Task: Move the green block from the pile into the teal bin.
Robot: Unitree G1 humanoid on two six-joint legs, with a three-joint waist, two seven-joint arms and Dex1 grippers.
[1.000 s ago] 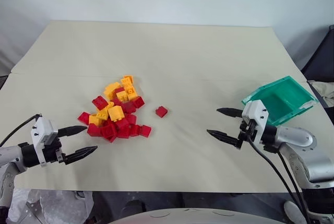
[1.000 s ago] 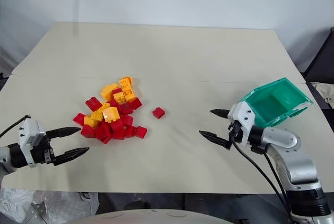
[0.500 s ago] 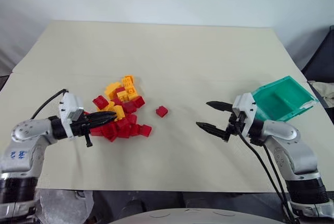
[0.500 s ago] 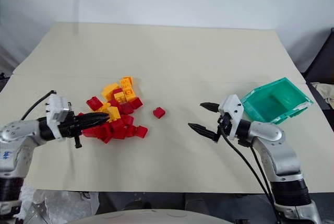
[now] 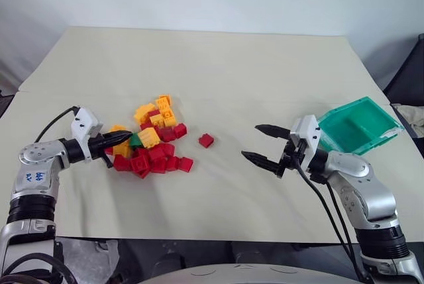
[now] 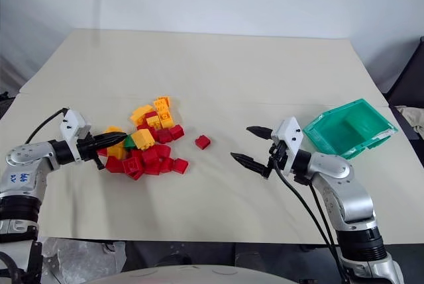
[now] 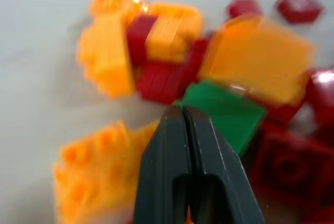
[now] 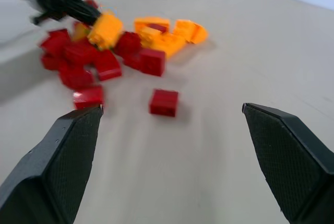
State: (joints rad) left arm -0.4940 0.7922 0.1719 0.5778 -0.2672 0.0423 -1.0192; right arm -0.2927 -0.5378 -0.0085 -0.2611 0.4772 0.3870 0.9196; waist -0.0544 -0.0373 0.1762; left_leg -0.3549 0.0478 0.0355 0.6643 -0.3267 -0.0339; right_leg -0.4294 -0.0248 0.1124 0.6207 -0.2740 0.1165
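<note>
The pile [image 5: 151, 146] of red and yellow-orange bricks lies left of the table's middle. The green block [image 5: 135, 140] shows at the pile's left edge, partly under a yellow-orange brick [image 7: 261, 59]. My left gripper [image 5: 124, 138] is shut with nothing between its fingers. Its tips are pushed into the pile, right against the green block [image 7: 224, 112]. My right gripper [image 5: 252, 141] hangs open and empty over bare table between the pile and the teal bin [image 5: 361, 128]. The bin sits tilted at the right edge, with nothing in it.
A lone red brick [image 5: 206, 140] lies on the table between the pile and my right gripper. The beige table [image 5: 218, 65] runs far back behind the pile. A dark object [image 5: 407, 72] stands past the table's right edge.
My left gripper shut and pushed forward into the pile's left edge. Bricks shifted and the green block came into sight. My right gripper drifted left toward the pile.
</note>
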